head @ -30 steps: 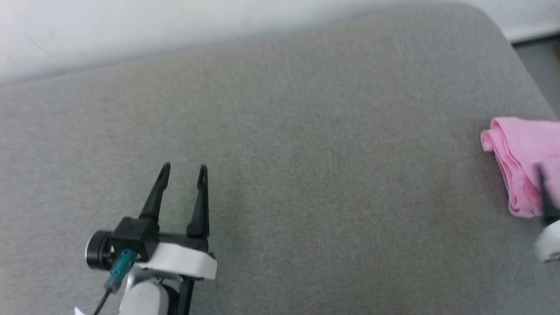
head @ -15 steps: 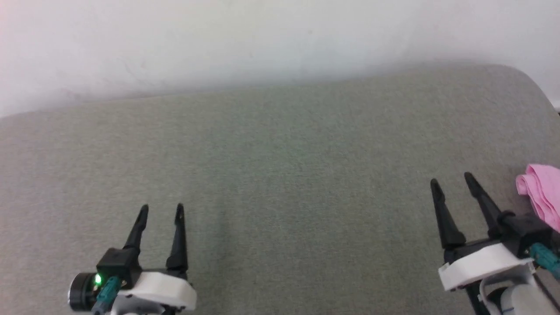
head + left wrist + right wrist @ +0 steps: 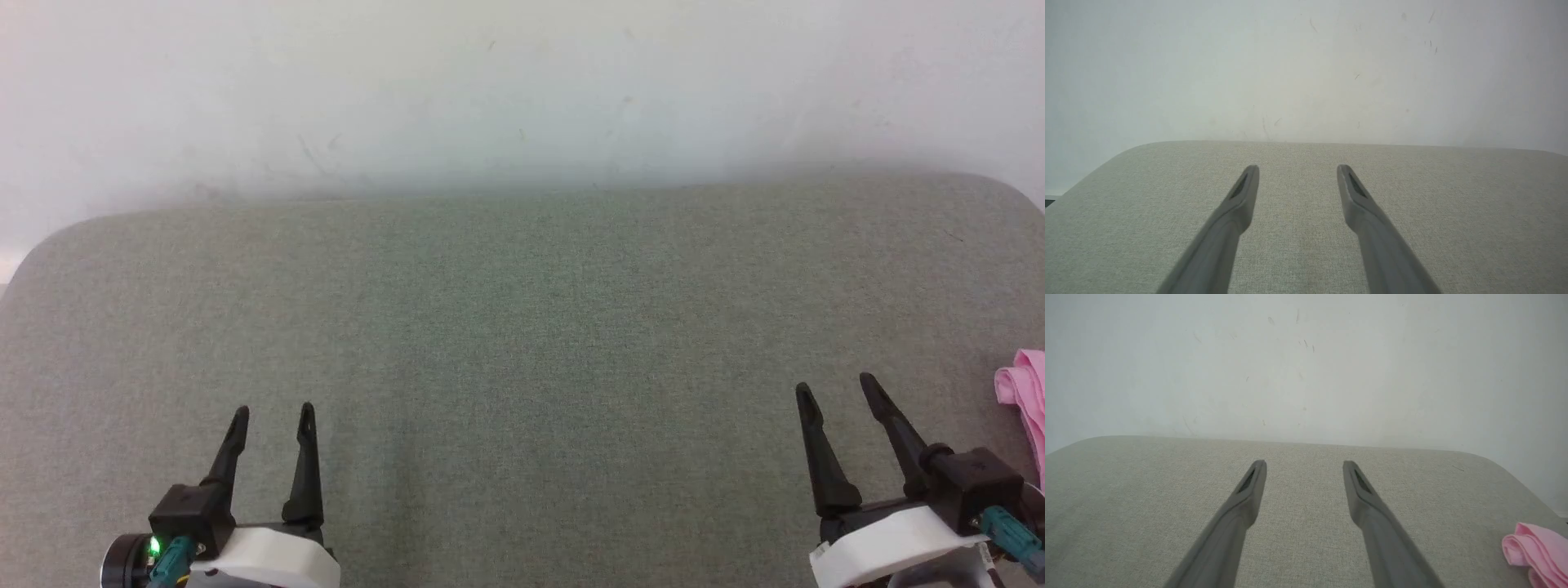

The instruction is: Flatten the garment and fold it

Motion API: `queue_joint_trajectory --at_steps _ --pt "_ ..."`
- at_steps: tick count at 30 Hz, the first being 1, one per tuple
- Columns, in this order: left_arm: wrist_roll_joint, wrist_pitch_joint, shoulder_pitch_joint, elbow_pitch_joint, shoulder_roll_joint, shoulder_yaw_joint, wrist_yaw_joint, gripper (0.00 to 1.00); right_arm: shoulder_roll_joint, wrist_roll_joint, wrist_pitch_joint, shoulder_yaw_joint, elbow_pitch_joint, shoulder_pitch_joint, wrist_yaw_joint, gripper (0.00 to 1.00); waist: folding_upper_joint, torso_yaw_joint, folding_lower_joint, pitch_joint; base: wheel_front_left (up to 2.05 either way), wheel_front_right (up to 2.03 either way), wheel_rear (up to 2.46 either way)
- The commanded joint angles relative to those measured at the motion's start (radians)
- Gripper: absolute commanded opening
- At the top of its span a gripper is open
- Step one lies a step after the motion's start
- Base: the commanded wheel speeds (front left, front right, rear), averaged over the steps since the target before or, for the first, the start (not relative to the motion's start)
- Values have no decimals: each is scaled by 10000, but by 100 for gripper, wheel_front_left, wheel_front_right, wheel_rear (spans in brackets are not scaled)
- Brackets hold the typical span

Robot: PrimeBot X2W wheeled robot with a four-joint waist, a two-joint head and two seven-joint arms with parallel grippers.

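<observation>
We see our left gripper point(image 3: 273, 408) over the near left part of the pad point(image 3: 522, 310), its two dark fingers spread apart with nothing between them and pointing toward the pad's far edge. Our right gripper point(image 3: 835, 384) hangs over the near right part of the pad, likewise spread and empty, its fingers leaning a little toward the pad's left side. In both wrist views bare grey cloth shows in the gap between the fingers, and neither pair touches any fabric. The garment point(image 3: 1022, 390) lies on the pad at its right edge, toward the near side, a pink bundle of soft layered folds with a rounded end turned toward the pad's middle. The frame edge cuts it off in the head view and in the right wrist view, so we cannot tell how far it reaches or how neatly it is folded. Behind the pad's far edge rises a pale wall point(image 3: 522, 82) with a few faint scuffs.
</observation>
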Motion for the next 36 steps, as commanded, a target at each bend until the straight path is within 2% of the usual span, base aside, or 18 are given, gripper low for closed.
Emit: queue_joint_trajectory --at_steps 1,7,8,36 --pt "-43 -47 84 15 20 23 -84 100 55 -34 12 -18 -24 111 -19 100 0 1 0 -29 0 0 0" --pt "-5 -47 116 89 -37 17 -200 100 126 -37 15 28 49 171 -19 100 0 32 0 -87 0 0 0" --pt "2 0 8 80 -25 -10 -155 0 92 -4 -2 25 35 101 0 0 0 32 0 -86 0 0 0" --pt "276 515 -76 -194 -127 -97 -53 0 130 -228 276 8 96 -114 -2 0 0 73 0 -114 0 0 0"
